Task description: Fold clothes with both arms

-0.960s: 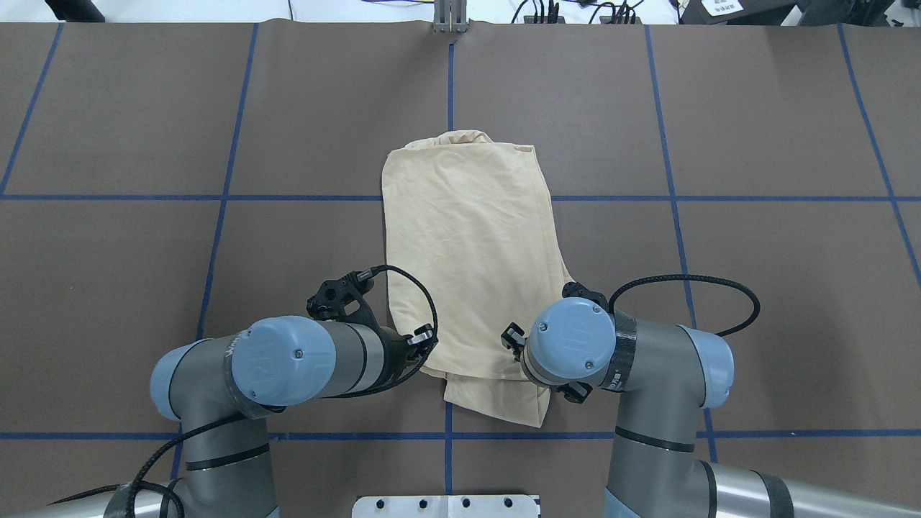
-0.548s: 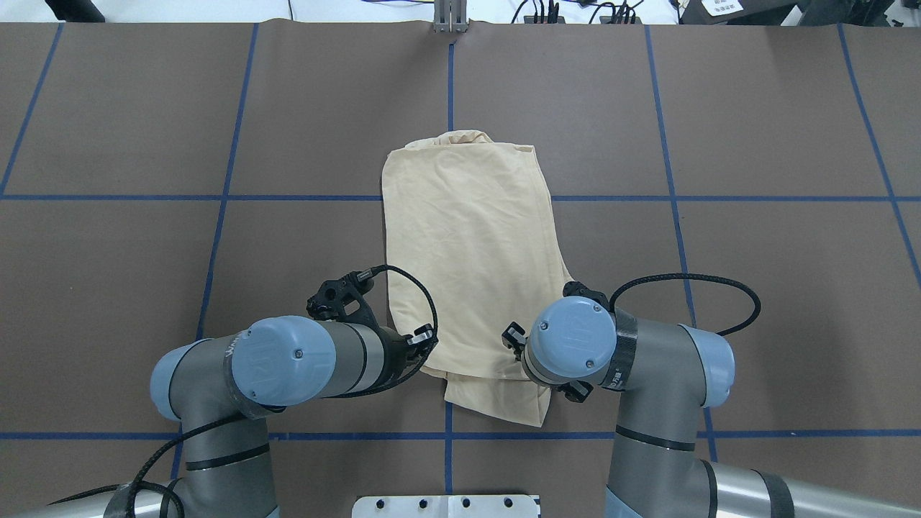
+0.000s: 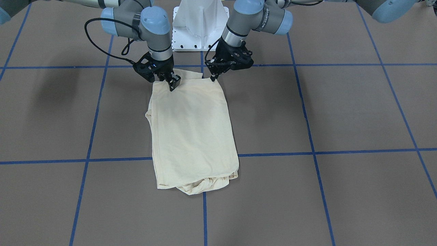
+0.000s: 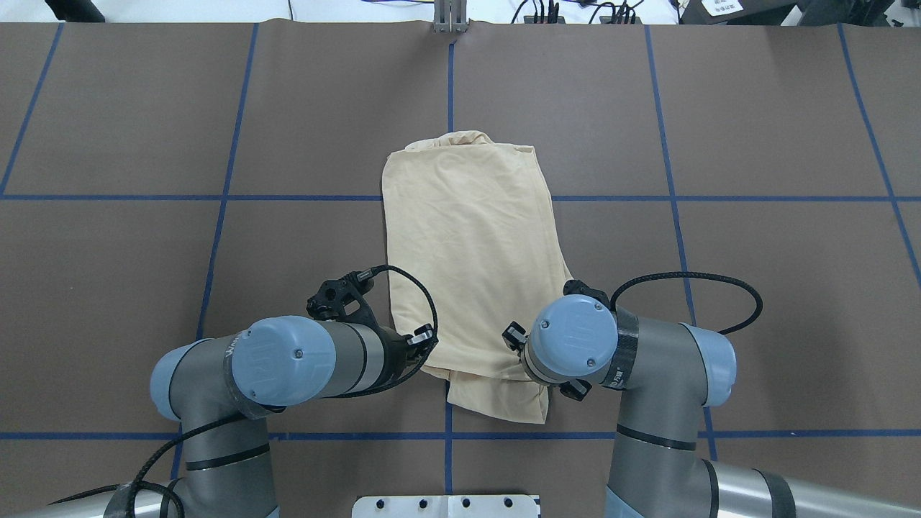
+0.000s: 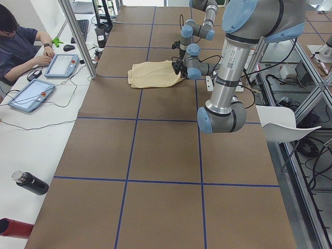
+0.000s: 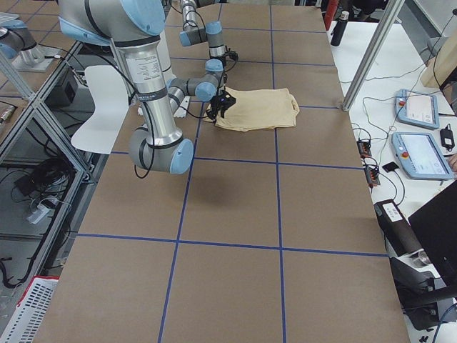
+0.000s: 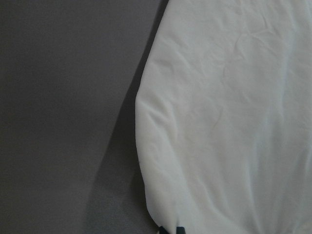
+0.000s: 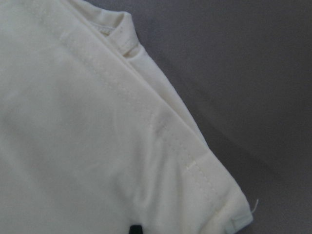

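The cream-yellow shirt lies as a long folded rectangle at the table's middle, plain side up, its bunched end pointing away from the robot. Both arms reach its near edge. My left gripper pinches one near corner, and my right gripper is closing on the other. In the overhead view the left arm and right arm cover their grippers. The wrist views are filled with close cloth and bare table, with only dark fingertip ends at the bottom edges.
The white pedestal base stands just behind the shirt's near edge. Blue tape lines grid the brown table. A person sits at tablets beyond the far edge, and a dark bottle lies there.
The right arm has shifted slightly, and the shirt's near lower flap has drawn in a little with it. The left arm looks unmoved.
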Robot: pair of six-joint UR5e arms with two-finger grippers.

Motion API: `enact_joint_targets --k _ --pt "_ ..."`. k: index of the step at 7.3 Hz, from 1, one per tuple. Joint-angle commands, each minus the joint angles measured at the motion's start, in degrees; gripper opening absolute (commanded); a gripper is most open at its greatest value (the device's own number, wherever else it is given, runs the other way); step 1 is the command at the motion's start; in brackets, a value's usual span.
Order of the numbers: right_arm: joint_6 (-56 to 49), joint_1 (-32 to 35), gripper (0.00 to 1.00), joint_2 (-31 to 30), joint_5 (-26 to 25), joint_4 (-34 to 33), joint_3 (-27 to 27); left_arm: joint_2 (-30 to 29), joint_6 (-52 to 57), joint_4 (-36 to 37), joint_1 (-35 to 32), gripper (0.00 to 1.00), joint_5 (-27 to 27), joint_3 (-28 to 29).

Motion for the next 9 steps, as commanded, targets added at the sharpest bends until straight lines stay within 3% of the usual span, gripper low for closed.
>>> enact_joint_targets --k 1,6,9 --pt "0.0 0.09 0.05 0.07 0.0 -0.5 0.57 0.0 0.0 0.0 0.0 0.0 0.0 0.0" --pt "0.18 0.27 0.0 0.07 -0.26 -0.68 1.27 -0.26 -0.09 0.0 0.0 0.0 0.0 -0.7" --pt "-0.18 2.2 0.0 -0.02 0.53 -0.85 4.53 -0.35 -0.09 0.0 -0.09 0.0 -0.09 -0.79"
